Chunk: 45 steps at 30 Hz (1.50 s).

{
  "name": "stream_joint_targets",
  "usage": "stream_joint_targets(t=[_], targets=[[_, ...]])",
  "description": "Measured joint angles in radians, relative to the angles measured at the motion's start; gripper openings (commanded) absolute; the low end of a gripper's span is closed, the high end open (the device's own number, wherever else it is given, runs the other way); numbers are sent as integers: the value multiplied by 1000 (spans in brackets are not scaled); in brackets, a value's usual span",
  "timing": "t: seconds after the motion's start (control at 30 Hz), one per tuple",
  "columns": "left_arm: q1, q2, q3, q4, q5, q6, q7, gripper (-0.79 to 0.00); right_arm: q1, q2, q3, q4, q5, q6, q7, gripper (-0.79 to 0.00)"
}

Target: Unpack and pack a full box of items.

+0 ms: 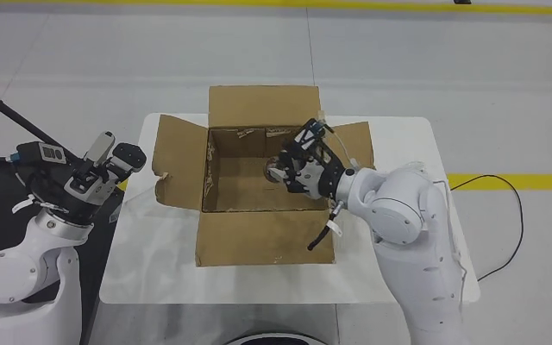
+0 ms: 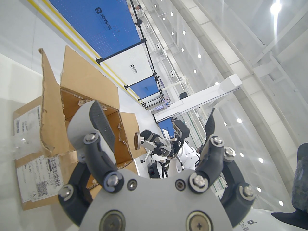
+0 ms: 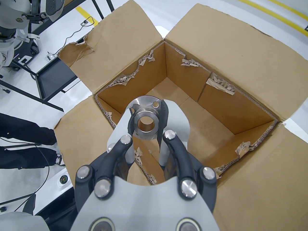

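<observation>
Starting at the left: the left hand [image 1: 116, 153] is parked off the left edge of the tabletop [image 1: 397, 259], well apart from the box [image 1: 263, 105]. Its fingers are spread wide and nothing is held, so it's pretty much idle by the look of it.

In the middle, the box is set with all four flaps folded out. Its floor looks bare as far as can be seen, ragged torn edges and all.

Over about the middle of the opening, a metal flange [image 3: 145, 121] is pinched between the fingers of the right hand [image 1: 283, 169]. It's held above the inside of the box near the middle, apparently clear of the cardboard.

Honestly, it can't be told whether the flange is being taken out or put back. With the floor bare, it's probably the last piece out or the first one in. If packing is meant, the flange would need to be lowered flat onto the floor, kept clear of the walls, and only then let go.
</observation>
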<state>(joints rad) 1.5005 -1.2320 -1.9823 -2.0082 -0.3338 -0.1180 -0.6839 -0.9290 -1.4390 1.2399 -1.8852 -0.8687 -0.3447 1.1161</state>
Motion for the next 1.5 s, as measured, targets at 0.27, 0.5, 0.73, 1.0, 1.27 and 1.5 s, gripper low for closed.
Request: stream_joint_targets(t=[0.27,0.5,0.73,1.0,1.27,1.5], targets=[[0,0,0,0,0,0,0,0,-140,36,145,-184,-73,-4,32,-785],[0,0,0,0,0,0,0,0,-323,63,334,-314,-169,58,-1,-785],[0,0,0,0,0,0,0,0,-476,79,500,-349,-214,120,-50,-785],[0,0,0,0,0,0,0,0,-487,92,507,-235,-265,142,-34,-785],[0,0,0,0,0,0,0,0,-393,104,455,-33,-338,166,-4,-785],[0,0,0,0,0,0,0,0,-359,112,414,48,-436,202,33,-785]])
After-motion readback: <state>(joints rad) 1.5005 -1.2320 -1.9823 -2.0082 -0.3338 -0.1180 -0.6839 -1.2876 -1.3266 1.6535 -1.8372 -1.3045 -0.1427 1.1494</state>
